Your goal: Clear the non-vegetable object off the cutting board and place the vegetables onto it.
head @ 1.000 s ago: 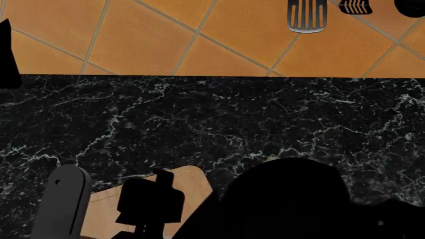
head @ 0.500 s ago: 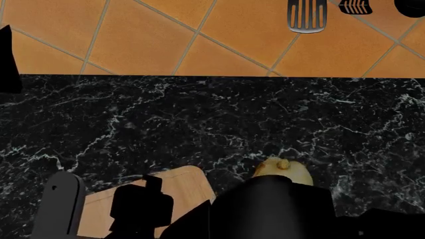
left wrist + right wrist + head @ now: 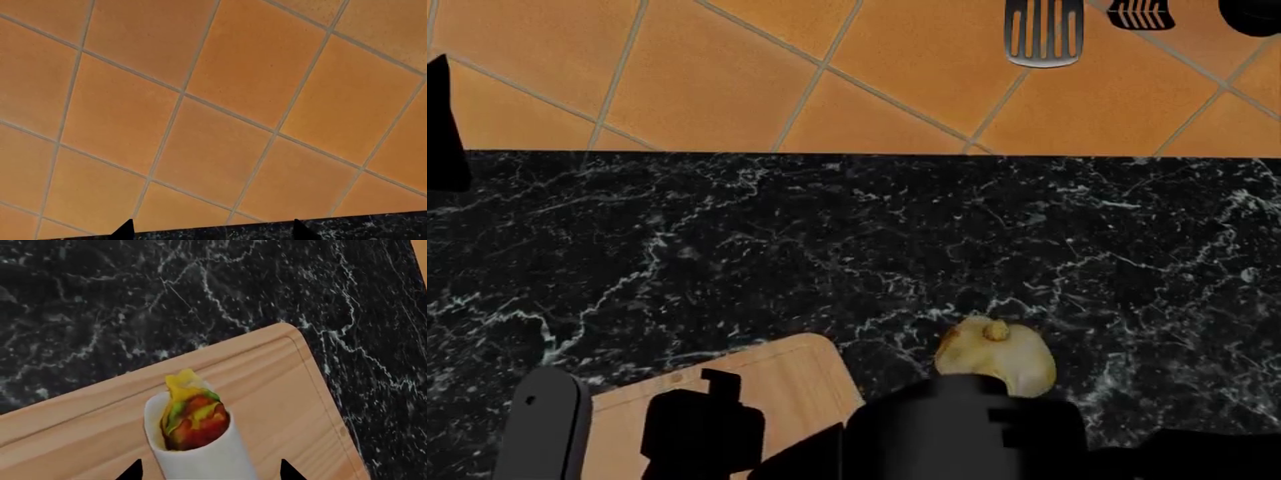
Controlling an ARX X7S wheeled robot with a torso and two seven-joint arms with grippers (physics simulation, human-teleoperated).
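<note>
In the right wrist view, the white rolled wrap (image 3: 197, 440) lies on the light-wood cutting board (image 3: 280, 390), its red, yellow and green filling facing the camera. My right gripper (image 3: 210, 471) is open, with a fingertip (image 3: 133, 471) on either side of the wrap and a gap to each. The head view shows a corner of the board (image 3: 794, 375) and a pale lumpy bulb (image 3: 994, 355) on the counter to its right; the wrap is hidden there under my right arm (image 3: 961, 430). My left gripper (image 3: 710, 400) is off to the left of the board, open and empty, and its fingertips (image 3: 123, 231) point at the tiled wall.
The black marble counter (image 3: 854, 240) runs back to an orange tiled wall (image 3: 761, 70). A slotted spatula (image 3: 1044, 30) and other dark utensils (image 3: 1141, 12) hang at the top right. A black object (image 3: 441, 120) sits at the far left edge.
My right arm has drawn back toward the lower edge of the head view, uncovering the pale bulb. The right gripper has slid back and a little left over the board.
</note>
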